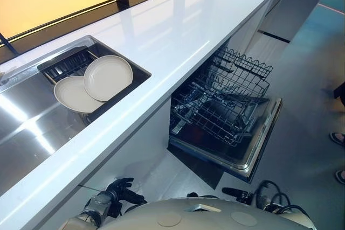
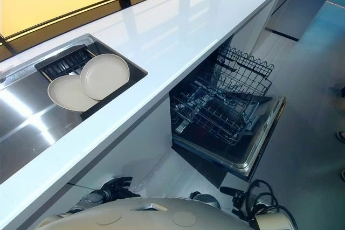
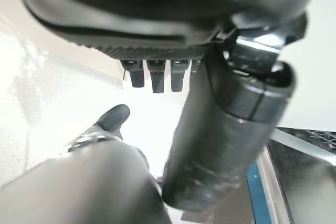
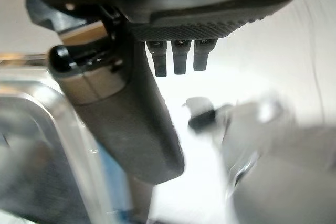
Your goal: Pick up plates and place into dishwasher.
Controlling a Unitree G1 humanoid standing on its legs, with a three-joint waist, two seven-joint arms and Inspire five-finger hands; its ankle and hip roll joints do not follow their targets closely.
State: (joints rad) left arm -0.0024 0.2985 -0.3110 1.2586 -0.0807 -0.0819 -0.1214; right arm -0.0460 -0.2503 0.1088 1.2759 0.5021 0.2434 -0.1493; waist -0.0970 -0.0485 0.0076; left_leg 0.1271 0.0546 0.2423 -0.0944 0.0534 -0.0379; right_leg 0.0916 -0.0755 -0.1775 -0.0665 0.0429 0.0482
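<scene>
Two cream plates lie overlapping in the sink on a dark drain rack, the upper one [image 1: 108,77] resting partly on the lower one [image 1: 73,95]. The dishwasher [image 1: 253,149] under the counter stands open, with its door down and its wire racks [image 1: 229,98] pulled out and bare. My left hand [image 1: 119,189] hangs low in front of the cabinet, well below the counter, with relaxed fingers [image 3: 157,77] that hold nothing. My right hand [image 1: 237,193] hangs low near the dishwasher door's front corner, fingers [image 4: 179,59] straight and thumb out, also holding nothing.
A long white countertop [image 1: 178,30] runs from the steel sink [image 1: 27,127] to the far end. The lowered dishwasher door juts out over the grey floor. A person's feet [image 1: 338,138] stand at the right edge.
</scene>
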